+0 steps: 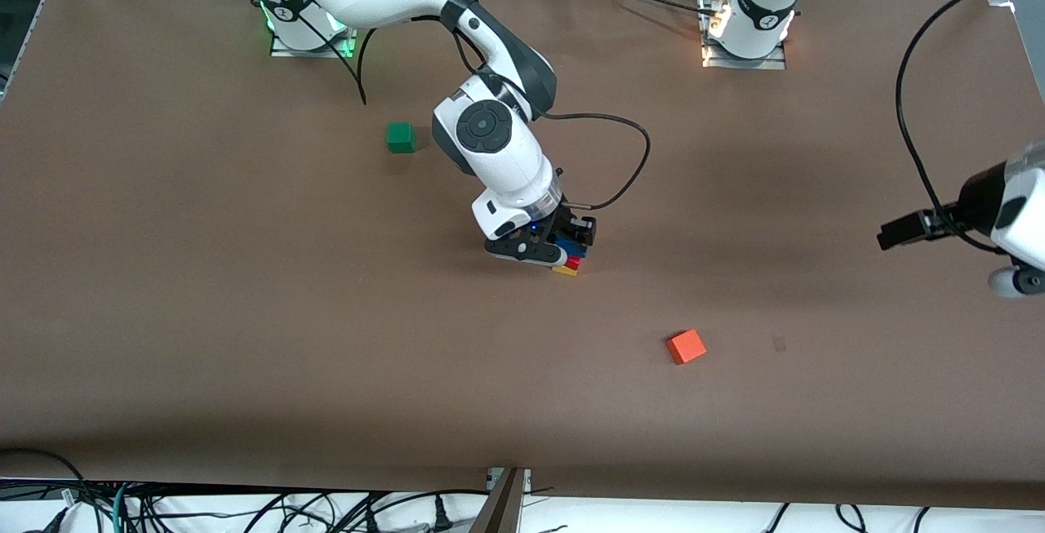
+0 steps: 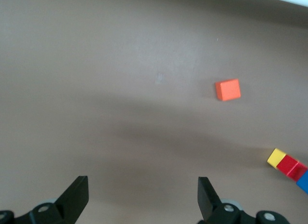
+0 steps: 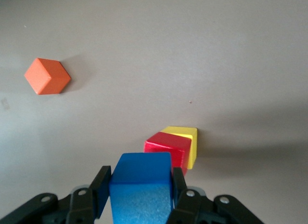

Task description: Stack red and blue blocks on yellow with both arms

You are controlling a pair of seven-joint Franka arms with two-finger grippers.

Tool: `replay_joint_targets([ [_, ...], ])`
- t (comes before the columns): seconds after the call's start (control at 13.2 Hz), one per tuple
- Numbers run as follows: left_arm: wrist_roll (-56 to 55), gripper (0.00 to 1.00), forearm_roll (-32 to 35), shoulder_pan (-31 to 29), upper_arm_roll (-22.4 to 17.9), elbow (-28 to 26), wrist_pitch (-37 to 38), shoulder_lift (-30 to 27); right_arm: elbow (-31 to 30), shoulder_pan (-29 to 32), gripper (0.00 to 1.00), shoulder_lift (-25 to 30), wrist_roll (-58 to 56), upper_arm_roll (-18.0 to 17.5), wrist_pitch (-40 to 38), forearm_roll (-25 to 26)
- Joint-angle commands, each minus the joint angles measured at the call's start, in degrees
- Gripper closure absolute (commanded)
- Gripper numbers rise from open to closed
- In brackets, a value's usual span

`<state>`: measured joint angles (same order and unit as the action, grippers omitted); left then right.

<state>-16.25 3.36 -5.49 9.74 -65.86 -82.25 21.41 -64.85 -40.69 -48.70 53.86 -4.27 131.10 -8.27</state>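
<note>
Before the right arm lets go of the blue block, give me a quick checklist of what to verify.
1. Right end effector shut on blue block: ok.
2. Red block resting on yellow block: ok.
3. Blue block seated flat and square on red: cannot tell; the front view shows it at the stack, partly hidden.
4. Left end effector open, away from the stack, still moving: ok.
5. Orange block and green block apart from the stack: ok.

red block [image 3: 166, 148] on yellow block [image 3: 187, 142], blue block [image 3: 141, 185] above them
</note>
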Motion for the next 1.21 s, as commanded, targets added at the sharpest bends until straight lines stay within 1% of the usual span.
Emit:
replay_joint_targets([
  [0.0, 5.0, 0.0, 0.2, -1.2, -0.3, -13.0, -4.0, -9.0, 1.1, -0.5, 0.57, -0.2, 0.9, 0.5, -2.5, 0.9],
  [0.15, 5.7, 0.0, 0.1, -1.6, -0.3, -18.8, -6.1, -12.4, 1.1, -0.5, 0.56, -0.2, 0.9, 0.5, -2.4, 1.7],
  [0.23, 5.9, 0.0, -2.1, -2.8, -0.3, -22.6, -8.5, -14.7, 1.1, -0.5, 0.56, -0.4, 1.0, 0.5, -2.1, 1.9],
  [0.3, 6.0, 0.0, -2.9, -3.3, -0.4, -23.7, -9.1, -15.2, 1.1, -0.5, 0.56, -0.6, 1.0, 0.5, -1.8, 1.9],
  [0.53, 5.9, 0.0, -3.0, -3.6, -0.3, -22.6, -8.6, -13.6, 1.1, -0.6, 0.55, -1.1, 1.4, 0.5, -1.7, 1.9],
  [0.76, 5.9, 0.0, -3.2, -4.4, -0.3, -21.6, -8.6, -13.2, 1.1, -0.7, 0.51, -1.5, 1.4, 0.5, -0.8, 1.9],
  [0.98, 5.8, 0.0, -3.3, -4.5, -0.3, -19.5, -8.6, -11.8, 1.1, -0.7, 0.49, -1.7, 1.5, 0.5, -0.8, 1.9],
  [1.14, 5.8, 0.0, -3.3, -4.4, -0.3, -19.4, -8.6, -11.7, 1.1, -0.7, 0.46, -1.7, 1.6, 0.5, -0.3, 1.9],
])
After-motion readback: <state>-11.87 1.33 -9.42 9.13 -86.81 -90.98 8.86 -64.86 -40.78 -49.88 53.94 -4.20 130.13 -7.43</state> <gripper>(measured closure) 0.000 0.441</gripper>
